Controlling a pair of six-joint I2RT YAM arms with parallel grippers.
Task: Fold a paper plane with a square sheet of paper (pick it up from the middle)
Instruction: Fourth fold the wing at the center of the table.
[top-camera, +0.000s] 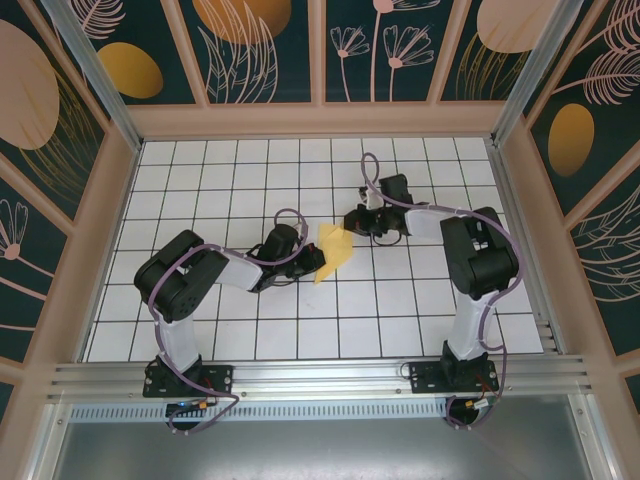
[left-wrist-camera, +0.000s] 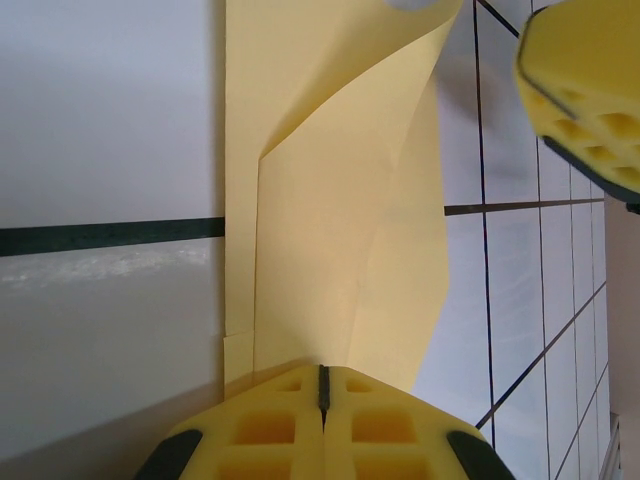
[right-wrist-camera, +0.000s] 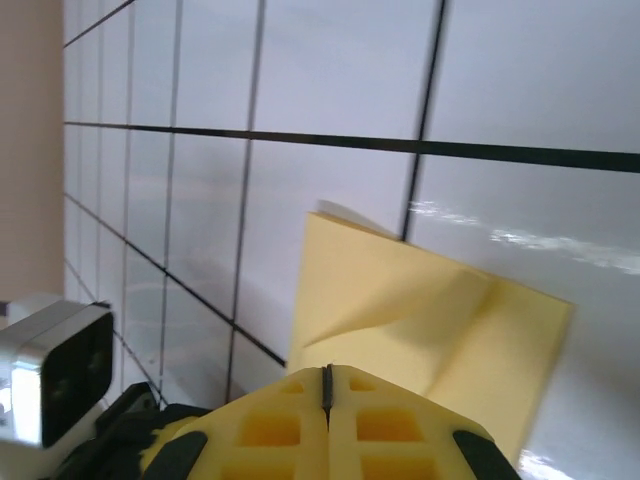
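The square sheet of paper (top-camera: 333, 250) is pale yellow, creased and buckled, and sits mid-table between my two grippers. My left gripper (top-camera: 314, 264) is at its lower left edge. In the left wrist view the jaws (left-wrist-camera: 322, 385) are shut, and the sheet (left-wrist-camera: 330, 220) rises out of the seam with one flap lifted off the floor. My right gripper (top-camera: 352, 222) is at the upper right edge. Its jaws (right-wrist-camera: 327, 385) are shut too, and the paper (right-wrist-camera: 420, 310) runs in under the tips with a ridge across it.
The floor is white tile with a dark grid (top-camera: 400, 300), boxed in by patterned walls (top-camera: 310, 50). A right finger (left-wrist-camera: 585, 90) is close by in the left wrist view. The left wrist camera (right-wrist-camera: 55, 370) sits beside the right jaws. An aluminium rail (top-camera: 320, 375) runs along the near edge.
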